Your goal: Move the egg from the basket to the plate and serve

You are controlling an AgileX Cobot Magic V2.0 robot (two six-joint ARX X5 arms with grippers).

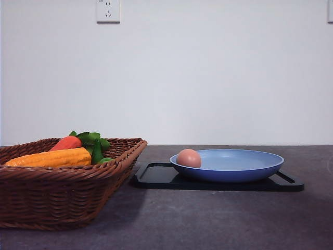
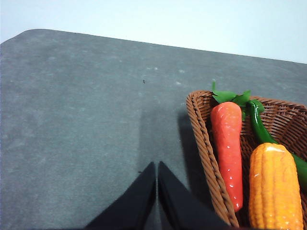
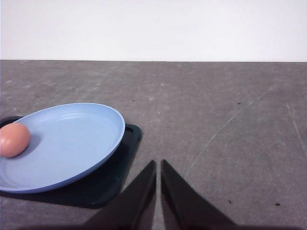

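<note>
Grey table (image 1: 218,219), label-free egg (image 1: 188,158)

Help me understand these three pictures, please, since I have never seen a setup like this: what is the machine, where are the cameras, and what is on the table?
This is a robot with two arms, each ending in jaws. One camera looks forward over the table; the others sit on the wrists.

The front view shows a wicker basket holding a carrot and a corn cob. Beside it a blue plate sits on a black tray, and the egg lies in the plate.

In the left wrist view the left gripper is over bare table beside the basket. In the right wrist view the right gripper is near the tray. Both jaws are closed and hold nothing.
</note>
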